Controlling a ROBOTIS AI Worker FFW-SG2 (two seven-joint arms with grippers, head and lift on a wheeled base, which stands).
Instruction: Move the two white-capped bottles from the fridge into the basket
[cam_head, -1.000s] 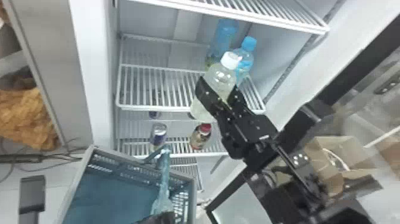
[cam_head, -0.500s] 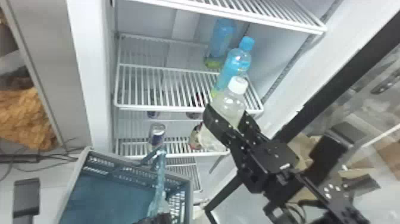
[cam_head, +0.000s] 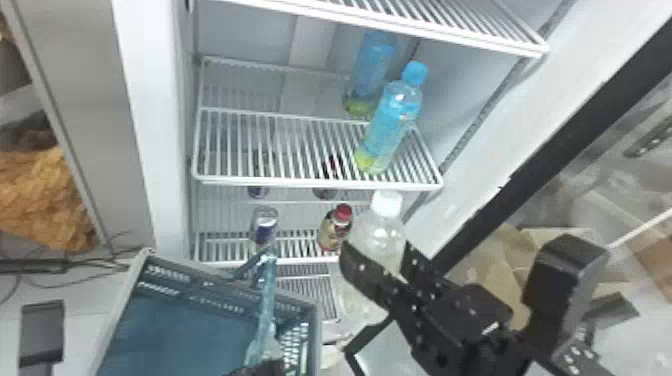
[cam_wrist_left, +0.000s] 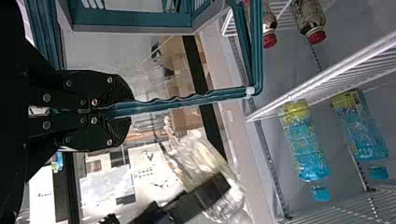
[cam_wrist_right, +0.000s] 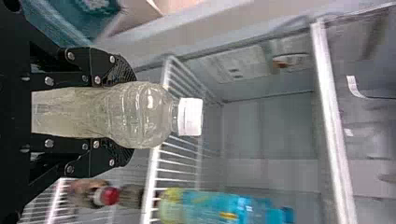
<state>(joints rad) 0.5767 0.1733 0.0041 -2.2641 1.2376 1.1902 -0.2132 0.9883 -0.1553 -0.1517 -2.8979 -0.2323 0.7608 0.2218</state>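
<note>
In the head view, my right gripper (cam_head: 377, 260) is shut around the body of a white-capped bottle (cam_head: 381, 231), upright with a slight tilt, in front of the fridge and right of the basket (cam_head: 210, 285). The right wrist view has the same bottle (cam_wrist_right: 140, 114) between the fingers of my right gripper (cam_wrist_right: 133, 114), its cap pointing away from the palm. My left gripper (cam_head: 260, 369), low in the head view, is shut on the basket handle (cam_head: 267, 305). The left wrist view shows that handle (cam_wrist_left: 187, 100) pinched in my left gripper (cam_wrist_left: 126, 109).
Two blue-capped bottles (cam_head: 392, 120) stand on the middle fridge shelf (cam_head: 280, 181). Below are a can (cam_head: 264, 225) and a red-capped bottle (cam_head: 336, 227). The fridge's left side wall (cam_head: 150, 125) rises behind the basket; its open door edge (cam_head: 575, 130) is at right.
My right gripper has carried the white-capped bottle down and away from the middle shelf, exposing the nearer blue-capped bottle. The left gripper and basket have hardly moved.
</note>
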